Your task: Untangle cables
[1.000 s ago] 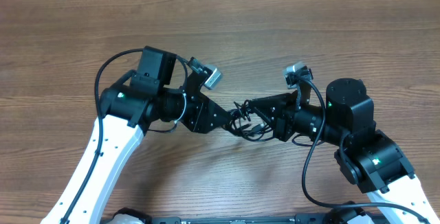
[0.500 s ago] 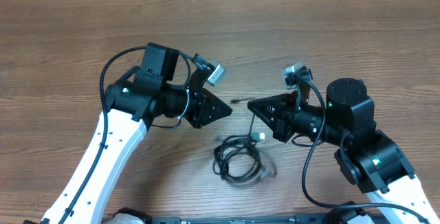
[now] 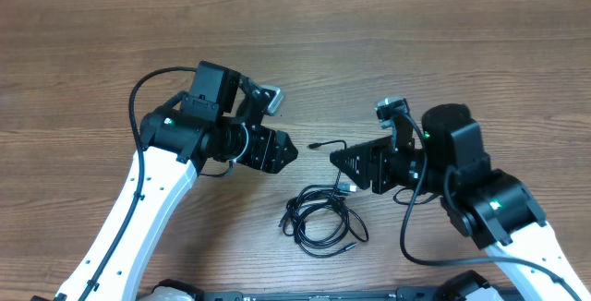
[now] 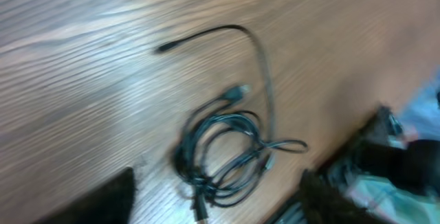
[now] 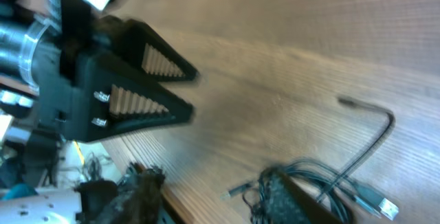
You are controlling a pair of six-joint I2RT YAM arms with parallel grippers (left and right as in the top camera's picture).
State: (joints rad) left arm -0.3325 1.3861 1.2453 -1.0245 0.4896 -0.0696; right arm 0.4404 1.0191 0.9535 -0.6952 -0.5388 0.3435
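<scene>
The thin black cables (image 3: 319,220) lie in a loose tangled coil on the wooden table, below and between both grippers. One strand runs up from the coil to a small plug end (image 3: 315,144). A silver plug (image 3: 347,187) lies by the coil's top. My left gripper (image 3: 284,150) is open and empty, up and left of the coil. My right gripper (image 3: 337,161) is open, just above the coil's right side. In the left wrist view the coil (image 4: 220,148) lies past the spread fingers (image 4: 218,176). In the right wrist view the coil (image 5: 330,176) lies beside one finger of the open jaws (image 5: 214,179).
The wooden table (image 3: 416,52) stretches out behind both arms. Its front edge (image 3: 277,287) runs close below the coil. The left gripper's ridged fingers (image 5: 165,86) show in the right wrist view, facing the right gripper.
A second ago both grippers met at the tangle, lifted between them. The cables have dropped to the table, and the two grippers have drawn apart with their jaws open.
</scene>
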